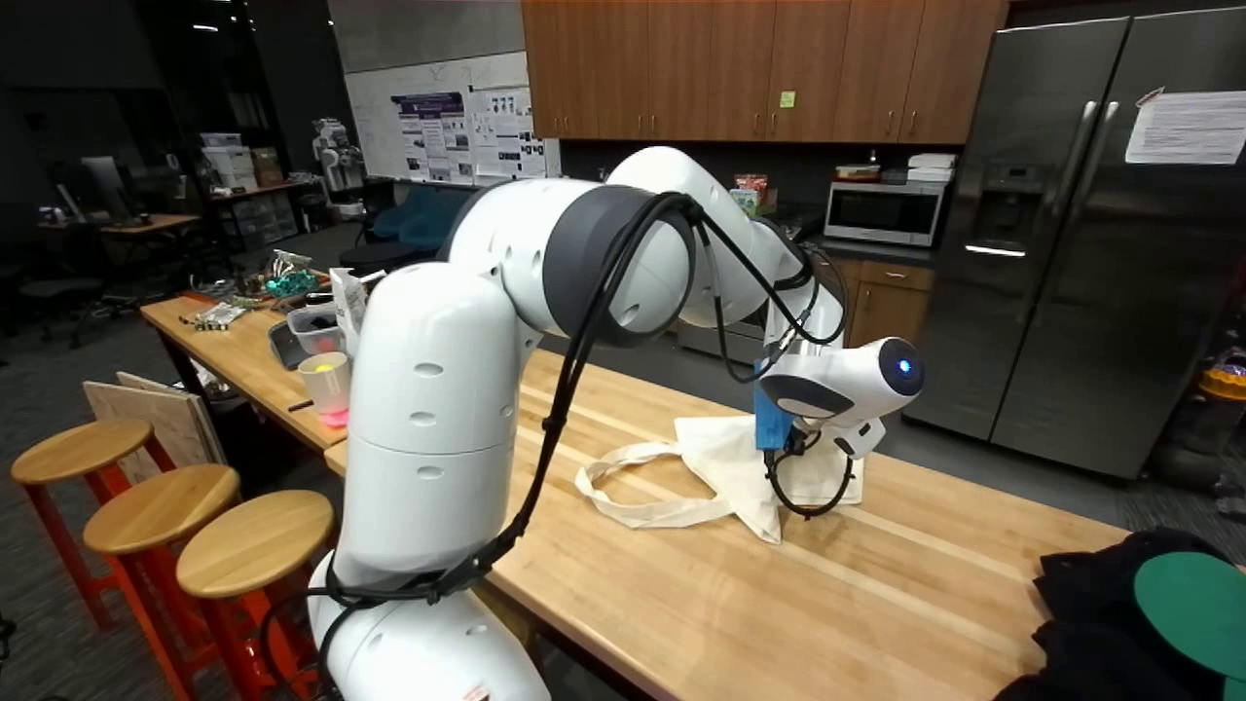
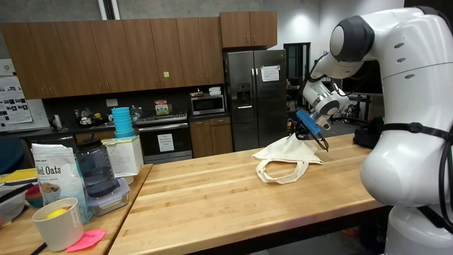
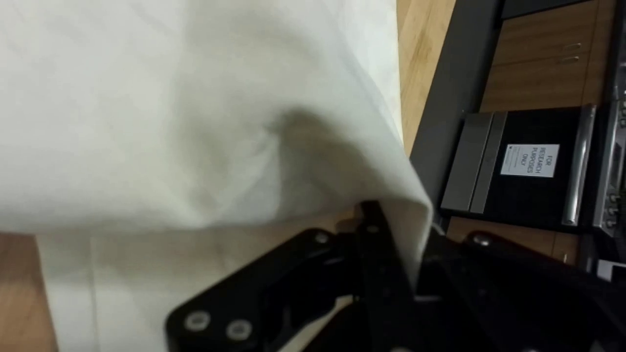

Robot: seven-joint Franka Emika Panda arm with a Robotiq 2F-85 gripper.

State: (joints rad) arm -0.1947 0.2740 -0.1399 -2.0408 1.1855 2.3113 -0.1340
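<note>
The black fingers (image 3: 379, 244) of the gripper (image 3: 402, 230) are clamped on a fold of the cream cloth bag (image 3: 186, 112), the fabric pinched between them. At that grip the bag rises to a soft peak (in the wrist view the cloth sinks into a shadowed hollow just beside the fingers), while the rest spreads over the wooden table (image 2: 212, 198). A strap (image 2: 281, 180) loops out from the bag and lies on the wood. Farther out, an adjoining table (image 2: 102, 220) bears a pouch of oats (image 2: 58, 170) and a pale cup (image 2: 60, 228). Beyond stand an oven (image 2: 150, 140) and a dark refrigerator (image 2: 242, 124).
</note>
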